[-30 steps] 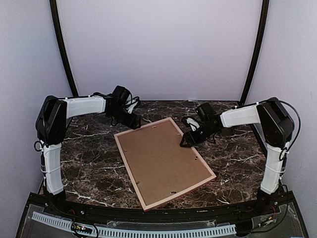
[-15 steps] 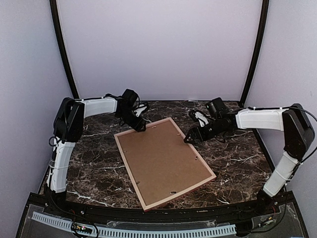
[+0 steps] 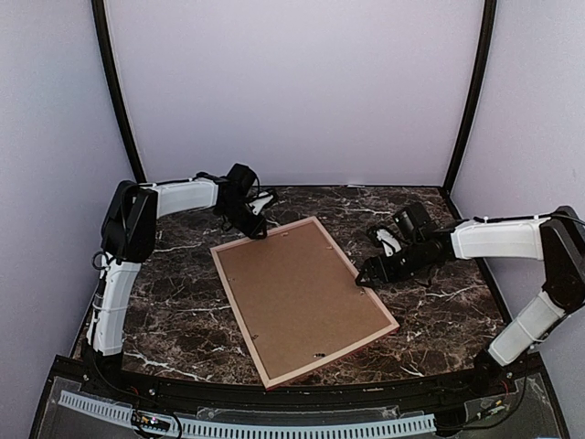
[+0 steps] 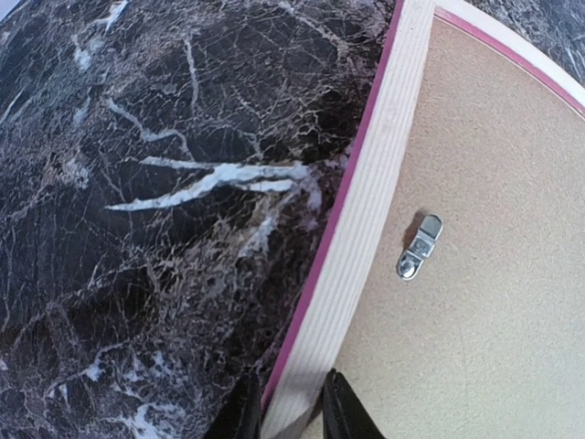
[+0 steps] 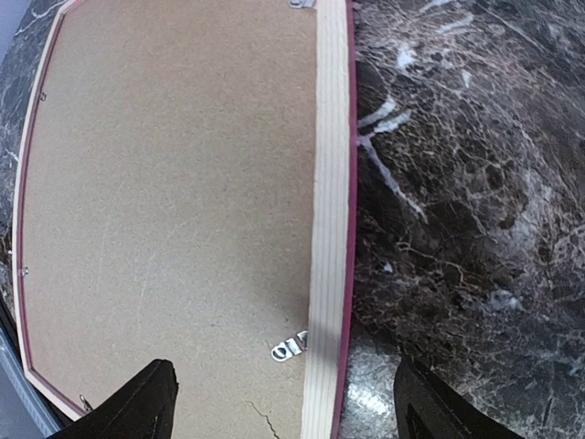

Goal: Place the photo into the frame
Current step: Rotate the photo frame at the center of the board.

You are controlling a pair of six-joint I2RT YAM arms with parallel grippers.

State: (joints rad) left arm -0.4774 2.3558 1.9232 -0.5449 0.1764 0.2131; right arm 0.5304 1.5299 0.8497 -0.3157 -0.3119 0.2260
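The frame, thin pink moulding, lies face down and slantwise on the marble table, with the brown backing panel filling it. My left gripper is at the middle of the frame's far edge. In the left wrist view the left gripper is closing on the moulding, one finger on each side of it. My right gripper hovers open over the frame's right edge. In the right wrist view the right gripper straddles the moulding with wide gaps on both sides. The photo is out of view.
Small metal clips sit on the backing panel beside the moulding. The dark marble table surrounds the frame. Grey walls and two black poles close in the back.
My left gripper is closing onto the frame's moulding at the middle of the far edge. My right arm has stretched out and slid toward the near right along the frame's edge, jaws wider.
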